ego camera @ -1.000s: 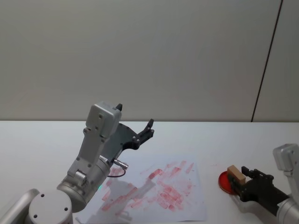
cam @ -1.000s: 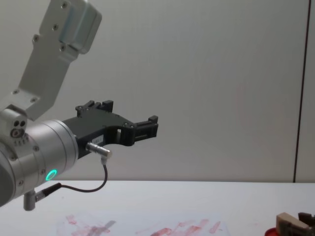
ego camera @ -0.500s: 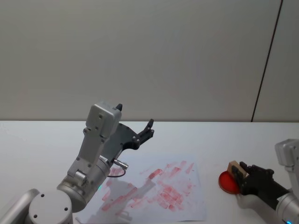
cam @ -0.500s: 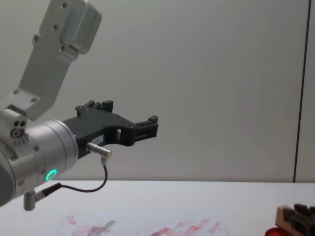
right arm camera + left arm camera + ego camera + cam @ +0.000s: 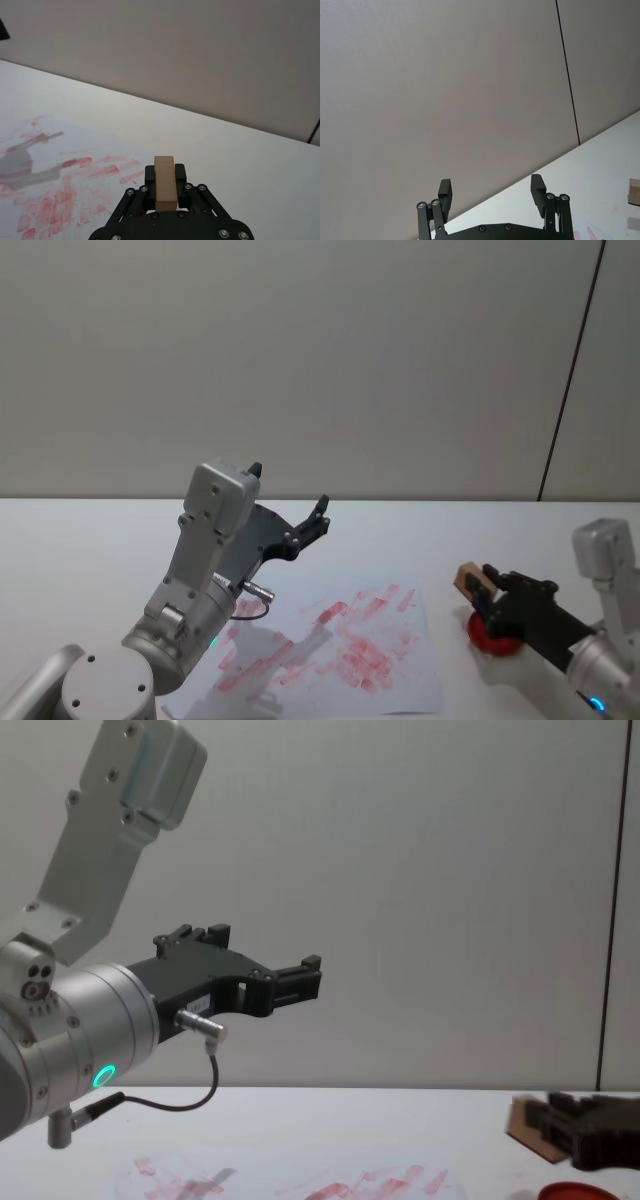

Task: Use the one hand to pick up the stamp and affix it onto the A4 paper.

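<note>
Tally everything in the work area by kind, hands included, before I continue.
Pale tan wooden rectangular stamp: 1
Flat round red disc: 1
White A4 paper with red ink smears: 1
Black two-fingered hands: 2, the left hand open, the right hand shut on the stamp
Total: 5

Paper mid-bench, ink pad to its right

The A4 paper (image 5: 340, 650) lies flat on the bench (image 5: 80, 540), with the ink pad (image 5: 492, 638) just to its right. The right end effector (image 5: 480, 588), gripping the stamp (image 5: 467, 581), hangs above the pad's left edge. The left end effector (image 5: 288, 487) is raised above the paper's left part.
</note>
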